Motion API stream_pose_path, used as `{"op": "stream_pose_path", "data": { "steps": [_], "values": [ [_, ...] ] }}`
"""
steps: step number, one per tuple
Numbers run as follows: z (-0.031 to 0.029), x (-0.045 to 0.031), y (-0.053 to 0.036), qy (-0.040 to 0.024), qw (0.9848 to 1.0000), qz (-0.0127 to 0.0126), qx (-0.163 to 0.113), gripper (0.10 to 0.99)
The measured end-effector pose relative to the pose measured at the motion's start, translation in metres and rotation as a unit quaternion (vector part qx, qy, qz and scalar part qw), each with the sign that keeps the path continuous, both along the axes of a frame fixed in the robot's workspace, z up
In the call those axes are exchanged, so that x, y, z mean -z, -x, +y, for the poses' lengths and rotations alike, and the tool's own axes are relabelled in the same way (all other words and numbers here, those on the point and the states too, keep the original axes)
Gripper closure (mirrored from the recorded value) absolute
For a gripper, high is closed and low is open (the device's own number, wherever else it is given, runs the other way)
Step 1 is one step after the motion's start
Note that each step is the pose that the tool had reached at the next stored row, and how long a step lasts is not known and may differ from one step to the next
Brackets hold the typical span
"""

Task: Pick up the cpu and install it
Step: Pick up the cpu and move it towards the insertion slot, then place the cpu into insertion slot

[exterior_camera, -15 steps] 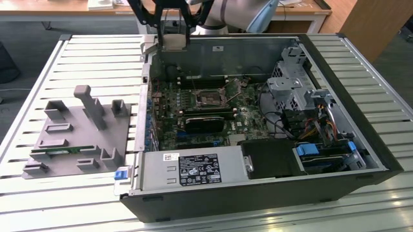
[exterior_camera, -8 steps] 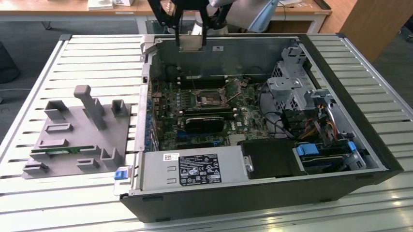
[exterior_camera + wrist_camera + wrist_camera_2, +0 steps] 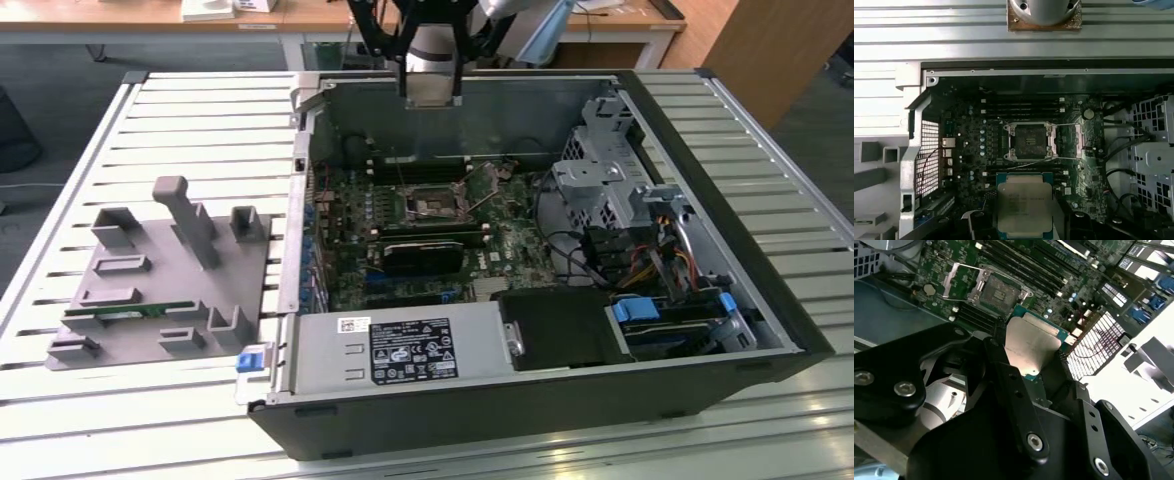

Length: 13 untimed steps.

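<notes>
- The black two-fingered claw is clamped on the small square silver-topped cpu, one finger on each opposite edge.
- The cpu hangs above the green motherboard inside the open black computer case, apart from the uncovered metal socket.
- A grey plastic holder block sits near the slatted metal table's edge on the exterior view's left.

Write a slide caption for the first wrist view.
The gripper holds the cpu above the motherboard, its socket open and empty.

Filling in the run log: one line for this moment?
gripper: shut on cpu | cpu: aloft over open case | socket: empty | install: not done
</notes>
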<state>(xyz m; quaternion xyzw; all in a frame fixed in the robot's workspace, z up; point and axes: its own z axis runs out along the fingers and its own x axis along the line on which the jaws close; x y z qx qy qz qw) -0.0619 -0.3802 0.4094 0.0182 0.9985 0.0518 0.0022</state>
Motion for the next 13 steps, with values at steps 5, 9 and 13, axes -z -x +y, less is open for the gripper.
{"op": "stream_pose_path", "data": {
  "steps": [5,9,13],
  "values": [
    [0.0006,0.0002,-0.007,0.0029,1.0,-0.0002,0.006,0.553],
    [0.0005,0.0003,-0.0074,0.0055,0.9997,-0.0002,0.023,0.553],
    [0.0006,0.0004,-0.0074,0.0056,0.9982,0.0,0.059,0.553]
  ]
}}
